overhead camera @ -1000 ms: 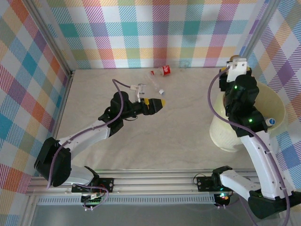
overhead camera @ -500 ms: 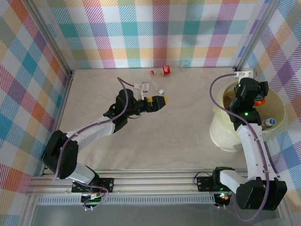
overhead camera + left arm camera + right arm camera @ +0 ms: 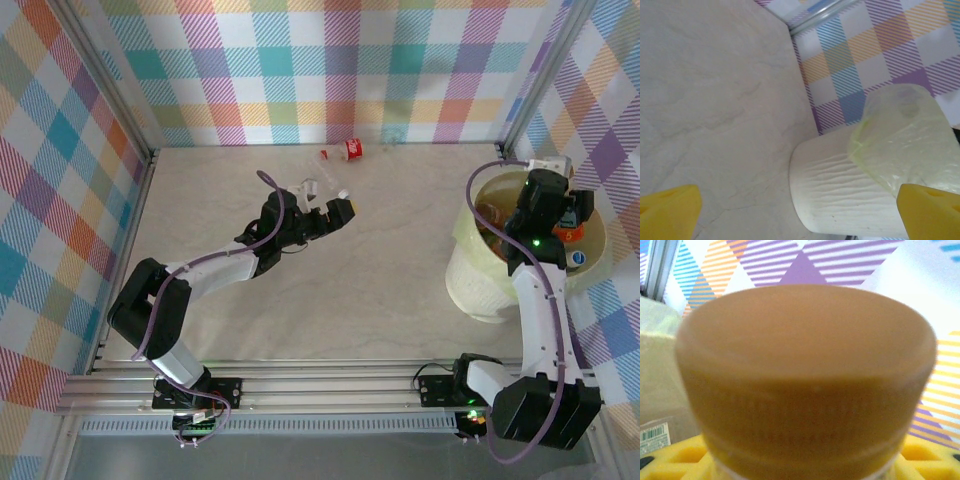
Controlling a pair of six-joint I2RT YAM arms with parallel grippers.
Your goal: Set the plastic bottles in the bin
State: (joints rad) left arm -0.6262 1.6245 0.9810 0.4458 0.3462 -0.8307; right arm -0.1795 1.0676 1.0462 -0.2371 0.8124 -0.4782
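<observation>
Right gripper (image 3: 562, 215) over bin (image 3: 475, 285), clamped on orange-capped bottle (image 3: 805, 375).
Wrist view too close and blurred, bottle body cut off; left gripper (image 3: 342, 210) released.

Your top camera looks down from above and behind both arm bases, far enough back to take in the whole table (image 3: 380, 290). Your left wrist camera looks low past its yellow fingertips (image 3: 670, 212) toward the bin (image 3: 840, 200), well ahead of the left gripper (image 3: 800, 212). The top view shares that bin. Your right wrist camera sits tight against the cap of a bottle (image 3: 805, 380).
</observation>
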